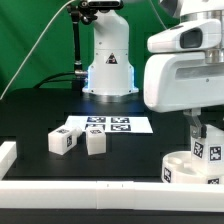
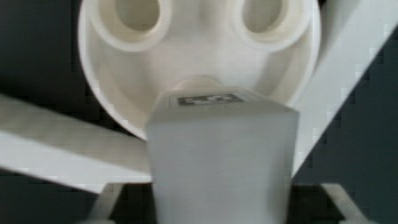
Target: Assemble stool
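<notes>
The jaws are clamped on an upright white leg at the seat disc; two loose legs lie on the tabletop.

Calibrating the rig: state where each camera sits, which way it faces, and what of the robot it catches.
Exterior view: off the arm, across the table from the base, facing it; shows base, arm and tool.
Wrist view: on the wrist, looking along the gripped leg at the seat disc; both tool fingers visible at the bottom edge.
Shared: the leg, seat disc and tool fingers.
</notes>
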Tool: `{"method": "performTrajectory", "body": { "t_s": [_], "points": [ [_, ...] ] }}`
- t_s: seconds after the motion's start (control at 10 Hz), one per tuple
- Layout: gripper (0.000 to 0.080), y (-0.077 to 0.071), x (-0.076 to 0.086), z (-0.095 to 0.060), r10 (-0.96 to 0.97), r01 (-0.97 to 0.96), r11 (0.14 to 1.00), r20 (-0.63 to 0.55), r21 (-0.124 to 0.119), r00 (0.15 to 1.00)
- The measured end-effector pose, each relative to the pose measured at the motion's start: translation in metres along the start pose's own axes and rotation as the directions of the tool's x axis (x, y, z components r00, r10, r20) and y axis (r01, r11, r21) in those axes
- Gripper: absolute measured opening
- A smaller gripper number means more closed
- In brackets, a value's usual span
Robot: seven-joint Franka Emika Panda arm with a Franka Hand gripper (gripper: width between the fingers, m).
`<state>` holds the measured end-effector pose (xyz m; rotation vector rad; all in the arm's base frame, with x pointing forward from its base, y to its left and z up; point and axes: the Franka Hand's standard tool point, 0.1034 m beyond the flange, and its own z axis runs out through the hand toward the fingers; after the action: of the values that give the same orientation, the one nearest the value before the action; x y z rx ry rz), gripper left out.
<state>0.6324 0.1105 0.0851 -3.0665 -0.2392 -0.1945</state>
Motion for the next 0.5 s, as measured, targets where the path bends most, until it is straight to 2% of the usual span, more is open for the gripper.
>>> {"method": "performTrajectory", "body": {
  "t_s": [0.2, 0.4, 0.5],
  "points": [
    [0.0335, -0.0018, -0.0014, 0.0010, 0.203, -0.203, 0.979, 0.003, 0.002, 0.979],
    [0.0335, -0.0033, -0.0004, 0.0017, 0.509, -0.509, 0.860, -0.012, 0.026, 0.860],
    [0.0335, -0.0052, -0.0002, 0.0017, 0.604, -0.603, 0.797, -0.009, 0.028, 0.797]
  ]
}}
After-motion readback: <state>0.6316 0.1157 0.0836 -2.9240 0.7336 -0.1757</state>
